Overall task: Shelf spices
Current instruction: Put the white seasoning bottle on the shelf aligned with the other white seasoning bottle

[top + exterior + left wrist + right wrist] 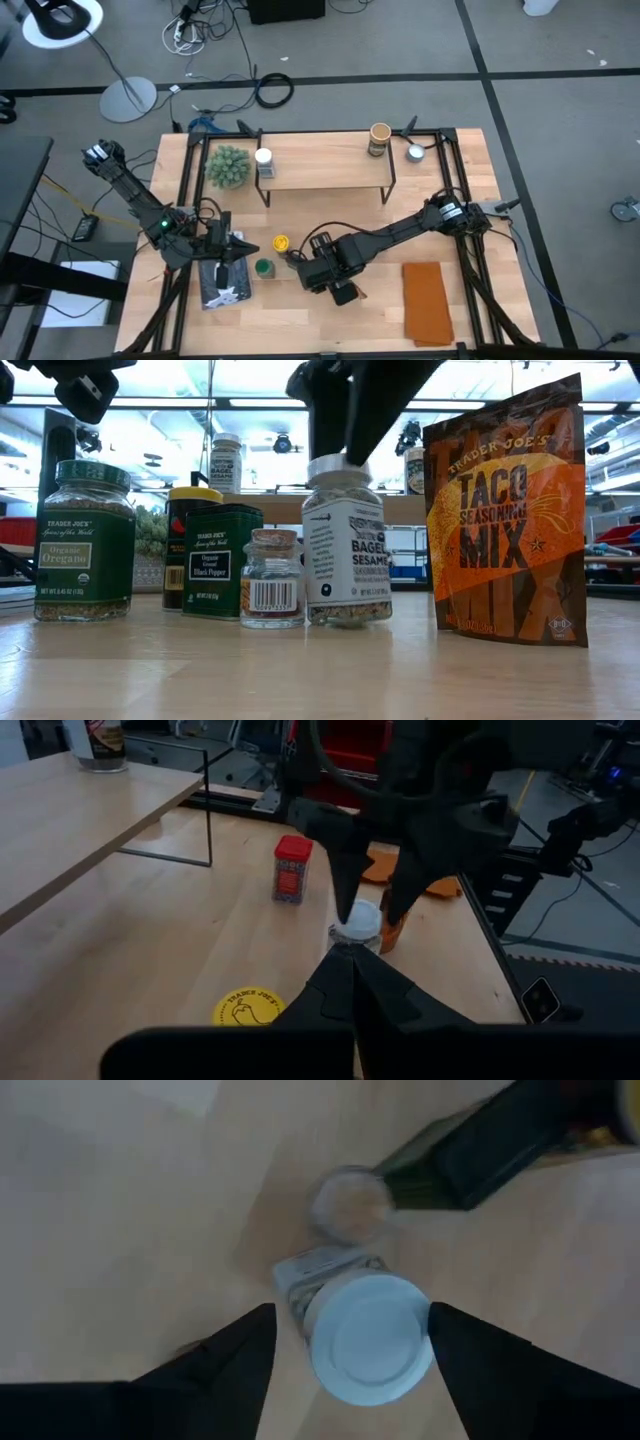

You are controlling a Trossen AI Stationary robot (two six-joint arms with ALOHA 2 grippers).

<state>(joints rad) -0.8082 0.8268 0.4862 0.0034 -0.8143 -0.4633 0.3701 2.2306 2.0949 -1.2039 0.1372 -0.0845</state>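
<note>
Wooden table (330, 320) — shelf (325, 168), spice jars (348, 540), orange cloth (428, 300) on it.

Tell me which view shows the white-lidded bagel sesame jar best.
The low view: the bagel sesame jar stands label-forward, upright on the table, the right claw above its lid. The right wrist view shows mostly its white lid between open fingers. The left wrist view shows it small; the high view hides it under the arm.

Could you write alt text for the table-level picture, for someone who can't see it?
A dark robot gripper hangs open over the white lid of a bagel sesame seasoning jar on a wooden table. Left of it stand a small clear jar, a green pepper tin and an oregano jar; an orange taco seasoning packet stands on the right.
</note>
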